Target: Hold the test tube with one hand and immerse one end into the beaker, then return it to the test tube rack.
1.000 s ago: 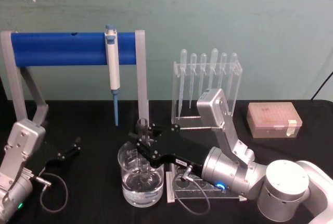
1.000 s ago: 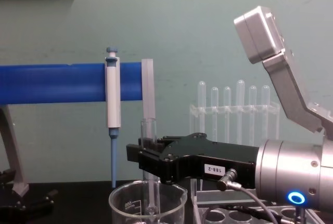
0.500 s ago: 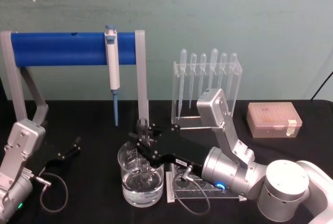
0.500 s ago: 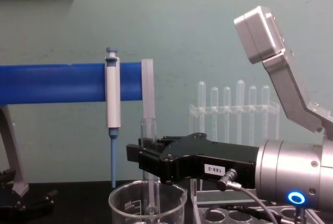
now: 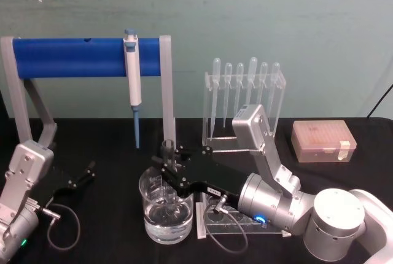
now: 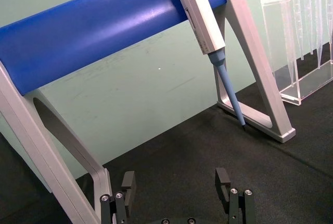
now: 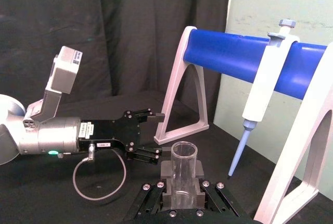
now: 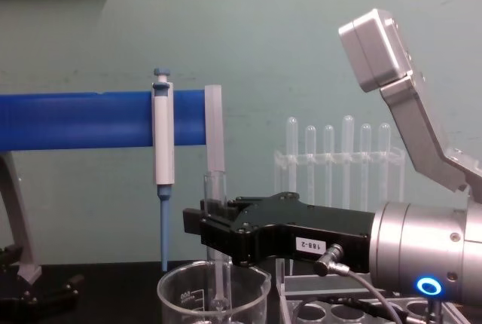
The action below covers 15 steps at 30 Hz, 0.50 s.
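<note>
My right gripper is shut on the clear glass test tube and holds it upright over the beaker. In the chest view the test tube passes down between the black fingers, and its lower end is below the rim of the beaker. The beaker holds clear water. The right wrist view looks down into the test tube's open mouth, which is clamped in the right gripper. My left gripper rests open on the black table at the left, and the left gripper has nothing between its fingers.
A grey stand with a blue bar carries a white-and-blue pipettor behind the beaker. A clear rack of plastic pipettes stands at the back right, beside a pink tip box. A clear tube rack lies under my right wrist.
</note>
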Motion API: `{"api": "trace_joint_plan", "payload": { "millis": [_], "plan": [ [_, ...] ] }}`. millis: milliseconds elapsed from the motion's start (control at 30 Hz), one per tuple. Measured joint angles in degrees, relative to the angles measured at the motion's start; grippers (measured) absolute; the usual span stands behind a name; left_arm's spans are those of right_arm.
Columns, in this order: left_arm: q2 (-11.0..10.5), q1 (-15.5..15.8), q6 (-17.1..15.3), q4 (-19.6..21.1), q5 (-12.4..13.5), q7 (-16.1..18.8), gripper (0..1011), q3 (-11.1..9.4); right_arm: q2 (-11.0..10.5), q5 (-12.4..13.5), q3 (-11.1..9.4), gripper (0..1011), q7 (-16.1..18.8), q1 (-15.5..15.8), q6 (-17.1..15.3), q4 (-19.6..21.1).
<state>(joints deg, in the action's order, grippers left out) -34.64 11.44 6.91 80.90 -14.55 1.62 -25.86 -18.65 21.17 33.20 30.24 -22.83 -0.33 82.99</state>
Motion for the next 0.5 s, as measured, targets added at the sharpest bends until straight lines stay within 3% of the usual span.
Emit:
{"api": "trace_joint_plan", "payload": {
  "millis": [500],
  "plan": [
    [0.0, 0.0, 0.0, 0.0, 0.0, 0.0, 1000, 0.0, 0.0, 0.0, 0.0, 228, 0.0, 0.0, 0.0, 0.0]
  ]
}}
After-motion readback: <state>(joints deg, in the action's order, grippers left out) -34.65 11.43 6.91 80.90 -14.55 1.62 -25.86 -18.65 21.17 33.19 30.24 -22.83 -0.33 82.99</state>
